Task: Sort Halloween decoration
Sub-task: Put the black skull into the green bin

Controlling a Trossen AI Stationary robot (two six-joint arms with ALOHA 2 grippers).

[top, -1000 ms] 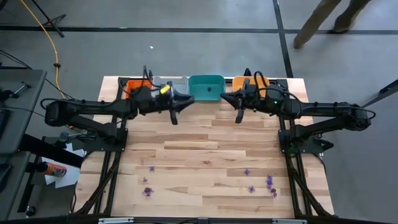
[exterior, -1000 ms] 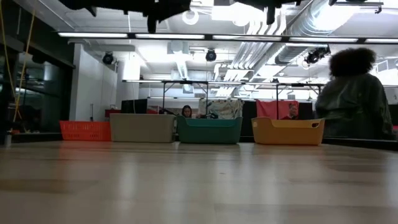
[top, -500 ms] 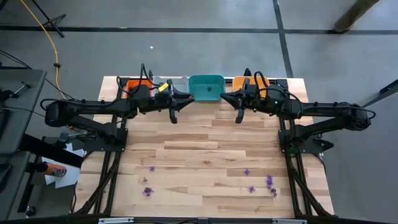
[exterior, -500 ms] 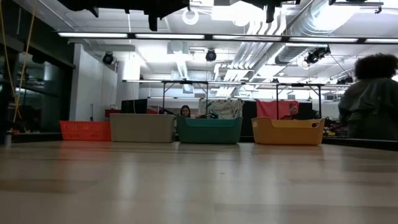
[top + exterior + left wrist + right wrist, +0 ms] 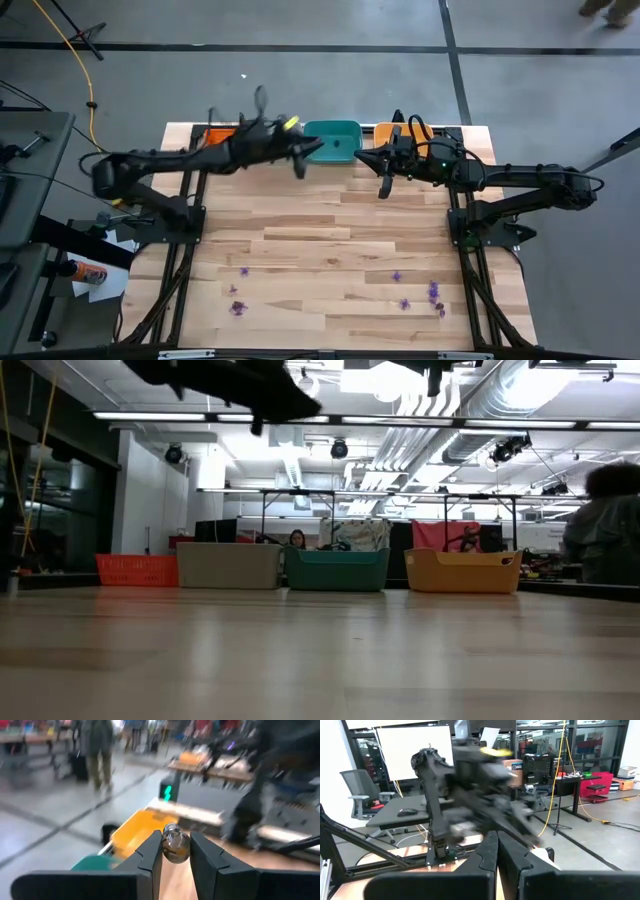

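Above the green tray (image 5: 332, 140), the left gripper (image 5: 176, 851) is pinching a small dark round trinket (image 5: 175, 845) between its fingers. Swinging fast, it could be flinging it past. The right gripper (image 5: 384, 186) is waiting, fingers together. Purple trinkets (image 5: 434, 293) are lying on the near desk (image 5: 330, 240).

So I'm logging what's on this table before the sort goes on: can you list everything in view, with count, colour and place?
Trays: four in a row along the far edge: red tray, grey tray, green tray, orange tray.
Trinkets: about nine, purple, scattered on the near part of the table; a left cluster, a right cluster.
Held trinket: one, pale and dark, roundish, between the left gripper's fingers.
Table: one, light wood.
People: at least two, one in a dark top, beyond the table at the right of the low view, another farther back behind the green tray.
Left gripper: shut on the held trinket, by the green tray.
Right gripper: shut, empty, waiting near the orange tray.
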